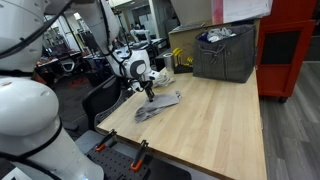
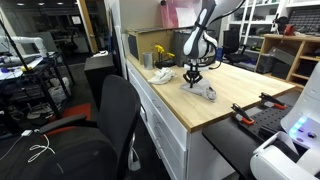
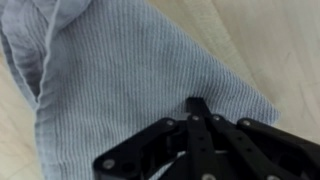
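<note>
Gripper (image 3: 198, 105) is standing, jaws together, over the grey cloth (image 3: 130, 70); any pinch is unclear. Cloth is handling soft, light, limp: grasp a raised fold.

The cloth (image 1: 160, 105) lay on the table (image 1: 225, 125) near one long edge. The gripper (image 1: 148, 95) stood right above it, tips on the cloth. A bin (image 1: 225, 52) stood on the table's far end, well apart from the cloth. A chair (image 2: 108, 115) stood beside the table, along that same edge.
</note>
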